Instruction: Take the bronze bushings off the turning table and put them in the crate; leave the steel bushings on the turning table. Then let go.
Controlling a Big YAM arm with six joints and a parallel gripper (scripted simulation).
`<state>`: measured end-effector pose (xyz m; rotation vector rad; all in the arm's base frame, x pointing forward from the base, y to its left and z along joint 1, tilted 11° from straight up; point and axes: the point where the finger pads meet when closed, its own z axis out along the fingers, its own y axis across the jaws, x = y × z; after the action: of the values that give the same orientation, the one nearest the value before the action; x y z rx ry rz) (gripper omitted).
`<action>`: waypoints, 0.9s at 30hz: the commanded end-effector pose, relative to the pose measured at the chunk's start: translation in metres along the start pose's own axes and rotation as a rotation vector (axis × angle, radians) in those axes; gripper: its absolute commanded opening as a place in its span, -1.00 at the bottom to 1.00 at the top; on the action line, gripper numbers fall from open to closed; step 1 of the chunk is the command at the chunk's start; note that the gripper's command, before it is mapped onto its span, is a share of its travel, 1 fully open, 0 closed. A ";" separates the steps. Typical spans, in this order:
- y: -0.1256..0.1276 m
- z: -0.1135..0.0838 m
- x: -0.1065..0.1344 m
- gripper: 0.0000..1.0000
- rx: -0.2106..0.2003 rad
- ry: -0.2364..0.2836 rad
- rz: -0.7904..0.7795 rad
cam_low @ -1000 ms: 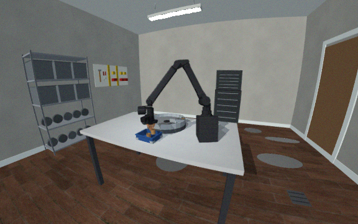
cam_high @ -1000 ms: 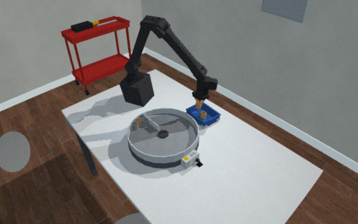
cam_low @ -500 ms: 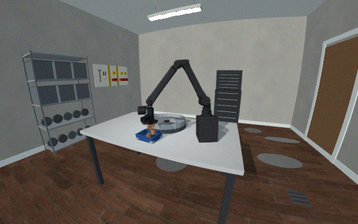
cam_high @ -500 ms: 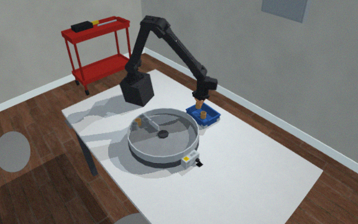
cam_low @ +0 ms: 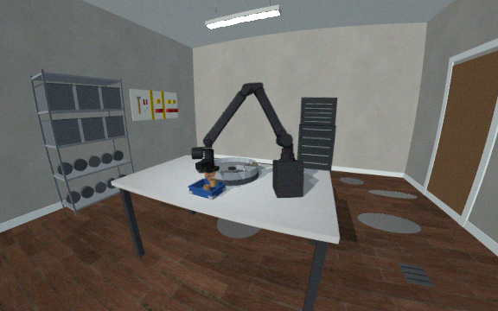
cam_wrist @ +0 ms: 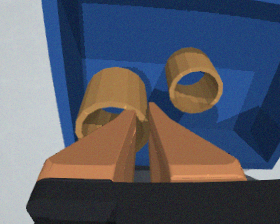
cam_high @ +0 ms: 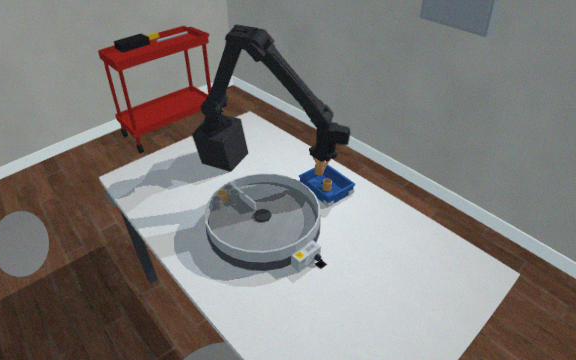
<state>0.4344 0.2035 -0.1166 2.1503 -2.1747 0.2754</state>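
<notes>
Bronze bushing (cam_wrist: 112, 99) number two is in our gripper (cam_wrist: 141, 137) right now, the orange fingers pinched nearly shut across its wall, and we're hanging it over the blue crate (cam_wrist: 58, 36). From the wrist camera the crate floor fills the background, and one bronze bushing (cam_wrist: 193, 79) already stands in there, just beside the one we carry. From the top view we sit above the crate's near-arm corner, beside the turning table (cam_high: 313, 220).

So the step in hand is the drop-off. What comes next, as we judge it, is simple but wants care: lower a little if there's height to lose, keep the held piece off its neighbour, then open the jaws and lift straight up.

And we're not finished after that. Over on the turning table, by the divider, another bronze bushing (cam_high: 223, 195) waits next to what looks like a steel bushing (cam_high: 215, 202), though at that size we can't be sure how many grey ones there are. That bronze one needs fetching; the steel stays put.
</notes>
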 end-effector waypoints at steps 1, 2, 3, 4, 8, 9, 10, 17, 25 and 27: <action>-0.014 -0.005 -0.004 -1.00 0.027 -0.018 -0.001; -0.014 -0.002 -0.003 -1.00 0.025 -0.016 0.000; -0.013 0.000 -0.003 -1.00 0.022 -0.015 0.000; -0.013 0.001 -0.002 -1.00 0.020 -0.014 0.001; -0.015 0.002 -0.001 -1.00 0.027 -0.018 0.005; -0.013 0.005 -0.001 -1.00 0.023 -0.015 0.003; -0.011 0.009 -0.001 -1.00 0.018 -0.012 0.000; -0.021 -0.002 -0.003 -1.00 0.051 -0.030 0.006; -0.021 0.028 -0.005 -1.00 0.035 -0.021 0.005; -0.023 0.028 -0.007 -1.00 0.040 -0.024 0.003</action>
<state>0.4342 0.1954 -0.1523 2.1428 -2.1720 0.2710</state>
